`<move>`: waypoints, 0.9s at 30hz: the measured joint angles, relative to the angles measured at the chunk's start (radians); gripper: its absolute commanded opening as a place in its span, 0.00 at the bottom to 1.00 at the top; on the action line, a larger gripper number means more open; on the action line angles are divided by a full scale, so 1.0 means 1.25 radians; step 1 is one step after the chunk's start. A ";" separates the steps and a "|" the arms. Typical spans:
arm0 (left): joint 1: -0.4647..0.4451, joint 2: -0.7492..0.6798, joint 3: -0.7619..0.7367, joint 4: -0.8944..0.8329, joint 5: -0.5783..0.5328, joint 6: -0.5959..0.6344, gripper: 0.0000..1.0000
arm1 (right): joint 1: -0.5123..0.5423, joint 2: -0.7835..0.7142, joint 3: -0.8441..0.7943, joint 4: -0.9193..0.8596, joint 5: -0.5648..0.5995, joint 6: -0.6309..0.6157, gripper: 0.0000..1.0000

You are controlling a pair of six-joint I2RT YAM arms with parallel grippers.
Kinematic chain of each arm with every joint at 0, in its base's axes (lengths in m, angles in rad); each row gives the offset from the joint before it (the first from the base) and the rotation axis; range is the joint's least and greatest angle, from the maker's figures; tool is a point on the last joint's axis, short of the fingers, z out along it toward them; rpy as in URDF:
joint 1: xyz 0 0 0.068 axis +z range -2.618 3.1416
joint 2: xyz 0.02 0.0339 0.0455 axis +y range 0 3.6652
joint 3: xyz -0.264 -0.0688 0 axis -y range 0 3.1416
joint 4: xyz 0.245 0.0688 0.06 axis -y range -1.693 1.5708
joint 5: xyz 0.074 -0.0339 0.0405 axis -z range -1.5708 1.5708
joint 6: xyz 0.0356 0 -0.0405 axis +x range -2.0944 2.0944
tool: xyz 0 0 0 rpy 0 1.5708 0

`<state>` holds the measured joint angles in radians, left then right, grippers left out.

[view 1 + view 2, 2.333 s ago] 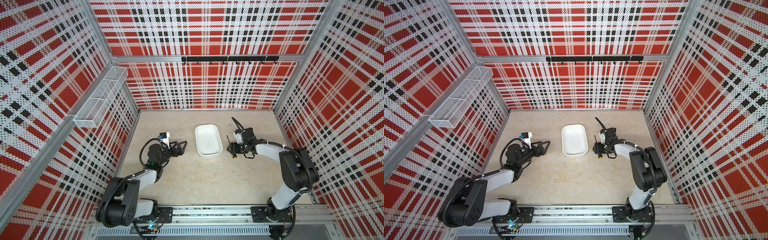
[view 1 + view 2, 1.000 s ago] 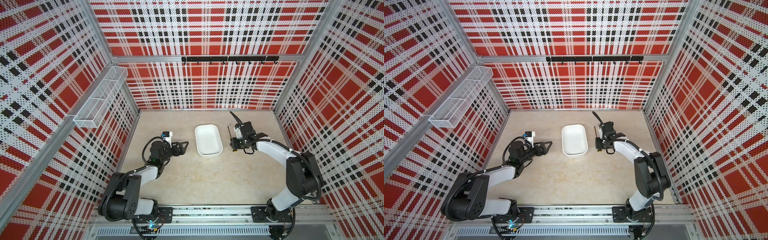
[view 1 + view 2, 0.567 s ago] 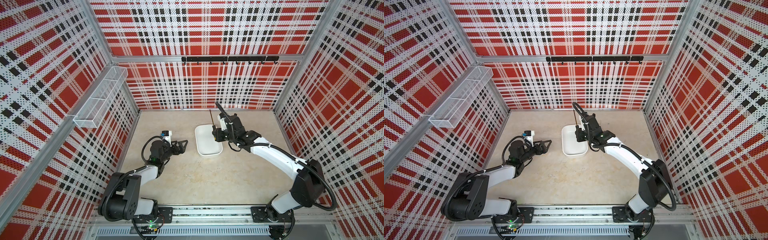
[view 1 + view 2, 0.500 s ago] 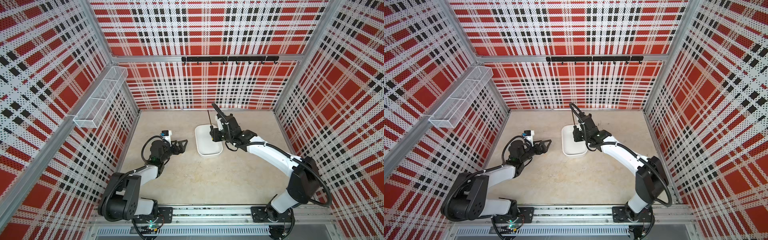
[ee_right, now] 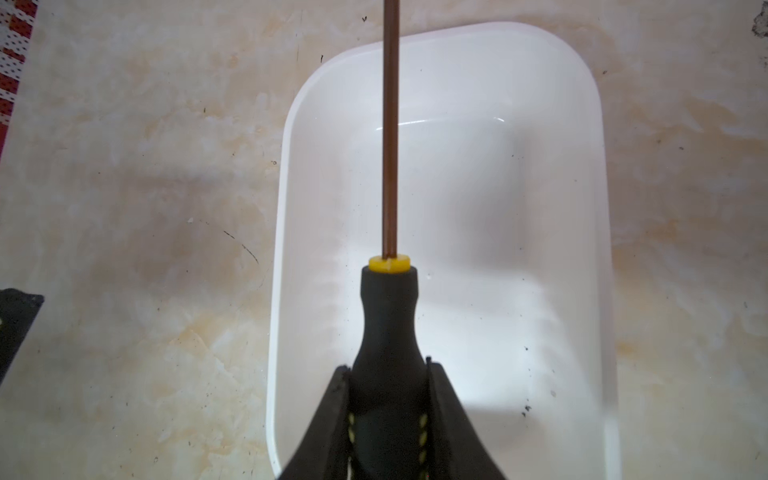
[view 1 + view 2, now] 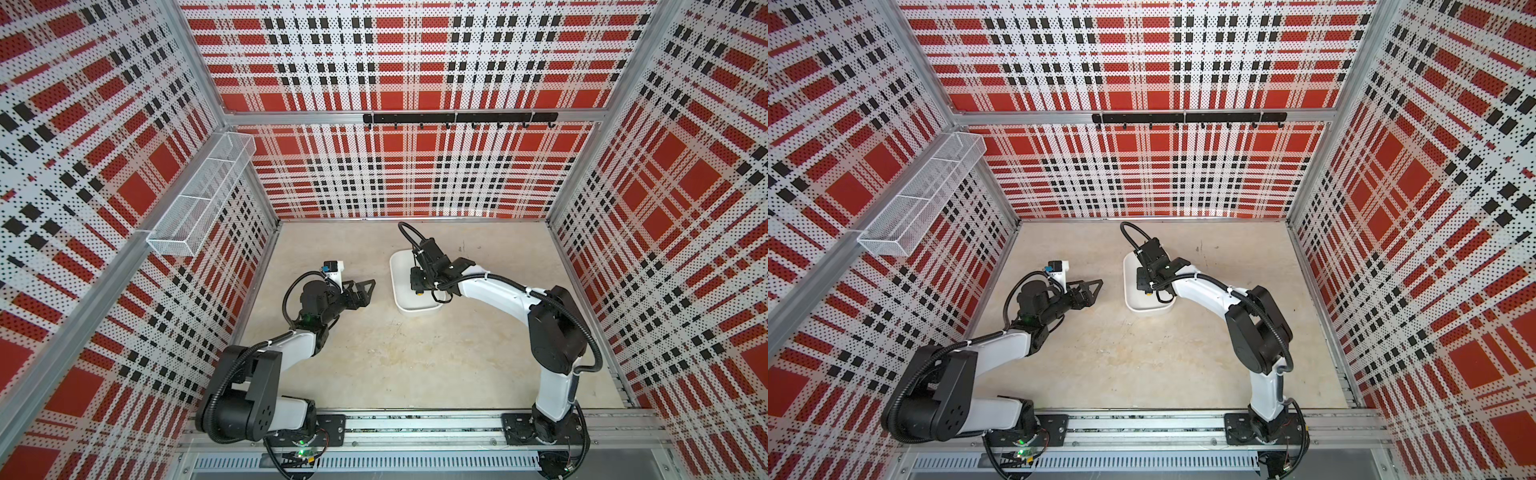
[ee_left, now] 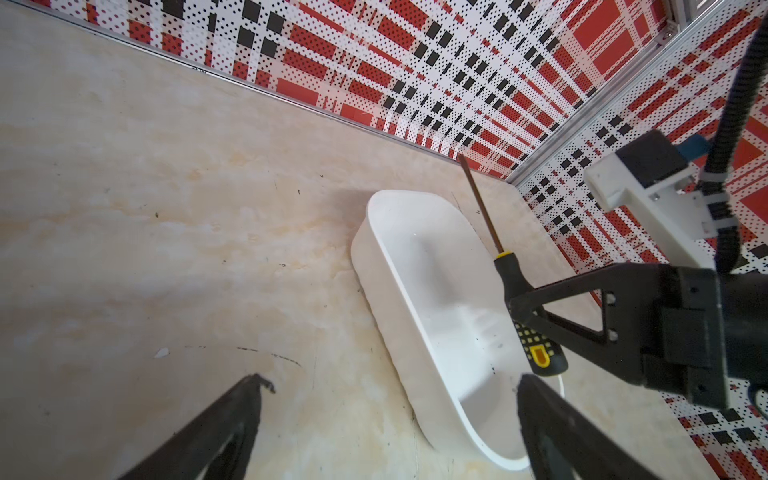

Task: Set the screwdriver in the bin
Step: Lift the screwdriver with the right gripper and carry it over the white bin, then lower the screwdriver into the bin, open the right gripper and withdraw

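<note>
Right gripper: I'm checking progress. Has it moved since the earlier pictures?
Yes. The right gripper, shut on the screwdriver, has moved left in a top view, from beside the bin to above it.

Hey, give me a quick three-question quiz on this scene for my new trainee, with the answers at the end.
1. True or false: the left claw grips the screwdriver.
2. Relative to the white bin, the screwdriver is: A) lying inside B) held above C) lying beside.
3. Is the left claw open or shut?
Key: 1 false, the right claw grips its handle; 2 B; 3 open.
</note>
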<state>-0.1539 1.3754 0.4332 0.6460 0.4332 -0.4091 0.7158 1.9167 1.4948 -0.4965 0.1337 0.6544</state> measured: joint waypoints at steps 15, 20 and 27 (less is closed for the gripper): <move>0.000 0.016 0.000 -0.001 -0.004 0.011 0.98 | 0.007 0.084 0.027 -0.049 0.032 0.017 0.00; 0.000 0.016 0.000 -0.001 -0.004 0.011 0.98 | 0.007 0.113 0.031 -0.053 0.034 0.019 0.00; 0.000 0.016 0.001 -0.004 -0.003 0.011 0.98 | 0.007 0.142 0.043 -0.063 0.034 0.022 0.09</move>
<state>-0.1539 1.3952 0.4339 0.6415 0.4290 -0.3950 0.7246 2.0937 1.5482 -0.5758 0.1764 0.6815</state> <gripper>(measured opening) 0.980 0.278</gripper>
